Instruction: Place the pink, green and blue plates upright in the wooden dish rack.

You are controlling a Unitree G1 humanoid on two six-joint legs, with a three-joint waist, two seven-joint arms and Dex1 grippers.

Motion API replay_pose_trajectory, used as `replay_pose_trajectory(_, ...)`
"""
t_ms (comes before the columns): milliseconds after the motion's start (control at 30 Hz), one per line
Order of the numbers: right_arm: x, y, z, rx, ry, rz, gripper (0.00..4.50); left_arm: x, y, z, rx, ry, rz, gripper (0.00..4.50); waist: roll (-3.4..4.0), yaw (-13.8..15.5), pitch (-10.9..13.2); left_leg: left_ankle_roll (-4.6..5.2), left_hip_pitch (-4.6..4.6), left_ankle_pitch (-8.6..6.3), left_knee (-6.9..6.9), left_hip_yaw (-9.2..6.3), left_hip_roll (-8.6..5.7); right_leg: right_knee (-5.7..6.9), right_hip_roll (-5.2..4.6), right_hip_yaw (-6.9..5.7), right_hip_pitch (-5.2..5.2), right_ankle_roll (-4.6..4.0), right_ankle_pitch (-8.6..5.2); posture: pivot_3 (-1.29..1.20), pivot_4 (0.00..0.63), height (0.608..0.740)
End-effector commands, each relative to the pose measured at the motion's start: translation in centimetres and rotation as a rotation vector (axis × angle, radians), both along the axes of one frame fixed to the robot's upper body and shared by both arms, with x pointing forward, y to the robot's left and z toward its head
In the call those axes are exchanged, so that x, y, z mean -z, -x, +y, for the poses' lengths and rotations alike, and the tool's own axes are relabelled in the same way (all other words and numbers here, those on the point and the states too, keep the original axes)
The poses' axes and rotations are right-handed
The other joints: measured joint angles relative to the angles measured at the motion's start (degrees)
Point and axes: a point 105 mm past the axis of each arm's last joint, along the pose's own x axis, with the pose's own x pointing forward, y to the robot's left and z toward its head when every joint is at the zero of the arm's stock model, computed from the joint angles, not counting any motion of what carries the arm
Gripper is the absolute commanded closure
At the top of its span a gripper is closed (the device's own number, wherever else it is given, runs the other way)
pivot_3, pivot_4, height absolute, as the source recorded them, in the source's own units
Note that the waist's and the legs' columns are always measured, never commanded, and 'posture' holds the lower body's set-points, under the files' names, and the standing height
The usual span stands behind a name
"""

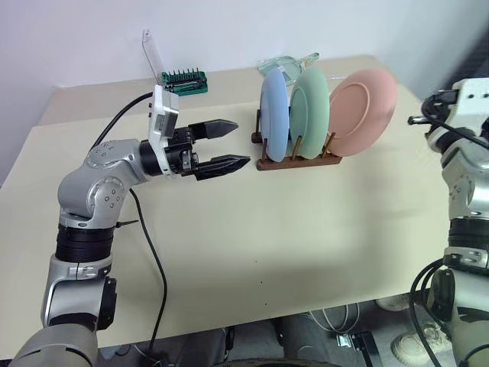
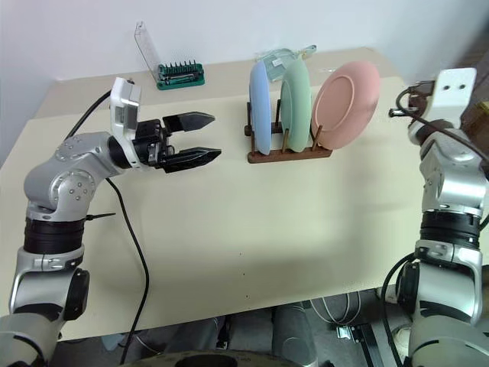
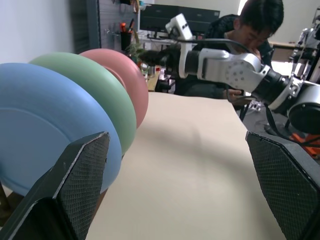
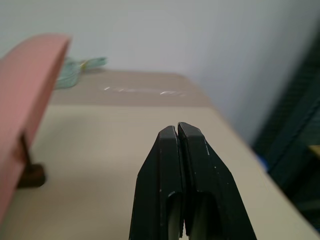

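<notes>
Three plates stand upright in the wooden dish rack point(image 1: 299, 161) at the back of the table: the blue plate point(image 1: 273, 115) on the left, the green plate point(image 1: 311, 107) in the middle, the pink plate point(image 1: 363, 111) leaning on the right. My left gripper point(image 1: 243, 141) hovers just left of the rack, open and empty, pointing at the blue plate point(image 3: 45, 120). My right gripper point(image 4: 177, 131) is shut on nothing, to the right of the pink plate's edge point(image 4: 30, 95) and apart from it.
A green tray of screwdriver bits point(image 1: 184, 80) with a raised clear lid sits at the back left. Clear plastic wrapping point(image 1: 289, 64) lies behind the rack. A black cable point(image 1: 150, 252) trails over the beige table point(image 1: 267, 245). A person point(image 3: 252, 25) sits beyond the table's right side.
</notes>
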Motion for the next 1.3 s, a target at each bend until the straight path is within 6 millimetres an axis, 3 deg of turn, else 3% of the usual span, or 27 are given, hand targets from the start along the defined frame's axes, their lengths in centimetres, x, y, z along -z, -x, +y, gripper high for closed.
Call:
replay_pose_trajectory(33,-2.4,0.2,3.0,-0.139,-0.025,-0.081,4.47,-1.2,0.3,0.3,0.001,0.012,-0.049,0.0,0.0,0.04,0.0,0.0,0.0,0.0,0.01,0.01,0.0,-0.01,0.0,0.01,0.0,0.01,0.02,0.0,0.15,0.74)
replay_pose_trajectory(200,-4.0,0.4,5.1,-0.244,-0.053,-0.13,4.47,-1.1,0.2,0.3,-0.003,0.017,-0.042,0.0,0.0,0.22,0.0,0.01,-0.02,-0.01,0.04,0.0,-0.01,-0.02,0.0,0.02,0.0,0.02,0.03,0.0,0.15,0.74)
replay_pose_trajectory(500,-5.0,0.5,4.5,-0.222,-0.064,-0.172,4.47,-1.1,0.2,0.4,-0.007,0.021,-0.036,0.0,0.0,0.16,0.0,0.02,-0.02,-0.01,0.04,0.01,0.0,-0.03,0.01,0.01,-0.01,0.03,0.04,0.0,0.15,0.74)
replay_pose_trajectory(600,-7.1,0.9,3.0,-0.148,-0.12,-0.282,4.47,-1.1,0.1,0.5,-0.01,0.023,-0.027,0.0,0.0,0.18,0.0,0.02,-0.02,-0.01,0.04,0.01,-0.01,-0.03,0.0,0.02,-0.01,0.03,0.05,0.0,0.15,0.74)
replay_pose_trajectory(667,-8.9,1.7,3.1,-0.21,-0.214,-0.371,4.47,-1.1,0.0,0.5,-0.013,0.023,-0.029,0.0,0.0,0.16,0.0,0.02,-0.02,-0.01,0.04,0.01,0.0,-0.03,0.0,0.02,-0.01,0.03,0.05,0.0,0.15,0.74)
replay_pose_trajectory(767,-11.9,3.8,4.7,-0.413,-0.365,-0.529,3.65,-1.2,-0.1,0.6,-0.017,0.024,-0.03,0.0,0.0,0.12,0.0,0.02,-0.01,-0.01,0.02,0.0,0.02,-0.04,0.02,0.02,-0.01,0.02,0.05,0.0,0.15,0.74)
replay_pose_trajectory(833,-14.8,6.5,6.3,-0.603,-0.416,-0.666,2.63,-1.4,-0.3,1.0,-0.027,0.034,-0.039,0.0,0.01,0.1,0.01,0.03,-0.02,-0.02,0.02,0.0,0.03,-0.03,0.02,0.02,-0.01,0.02,0.05,0.0,0.15,0.74)
replay_pose_trajectory(900,-15.9,8.8,7.9,-0.786,-0.433,-0.699,1.55,-1.6,-0.4,1.1,-0.033,0.049,-0.047,0.0,0.01,0.13,0.01,0.03,-0.02,-0.02,0.02,-0.01,0.03,-0.04,0.02,0.02,-0.02,0.03,0.05,0.0,0.15,0.74)
replay_pose_trajectory(1000,-14.4,11.4,11.1,-1.06,-0.374,-0.55,0.04,-1.8,-0.1,1.2,-0.024,0.052,-0.059,0.0,-0.01,0.32,0.0,0.06,-0.02,-0.03,0.03,-0.04,0.03,-0.04,0.02,0.02,0.0,0.03,0.05,0.0,0.15,0.74)
replay_pose_trajectory(1100,-9.0,13.2,15.9,-1.243,-0.143,-0.25,0.01,-1.1,-0.5,2.0,-0.033,0.025,-0.041,0.0,-0.06,0.4,-0.04,0.14,0.02,-0.09,0.04,-0.11,0.05,-0.19,0.02,-0.09,0.15,0.03,0.05,0.0,0.15,0.74)
replay_pose_trajectory(1167,-6.8,13.7,16.7,-1.303,-0.146,-0.149,0.01,-0.4,-0.3,2.1,-0.017,0.008,-0.01,0.0,-0.06,0.14,-0.03,0.16,0.08,-0.1,0.08,-0.01,0.05,-0.21,0.02,-0.08,0.19,0.05,0.06,0.0,0.15,0.74)
replay_pose_trajectory(1300,-4.9,14.9,17.9,-1.401,-0.185,-0.053,0.01,1.1,0.3,1.9,0.018,-0.027,0.047,0.0,-0.06,0.15,-0.03,0.16,0.15,-0.1,0.09,0.12,0.05,-0.15,0.01,0.04,0.17,0.1,0.08,0.0,0.15,0.74)
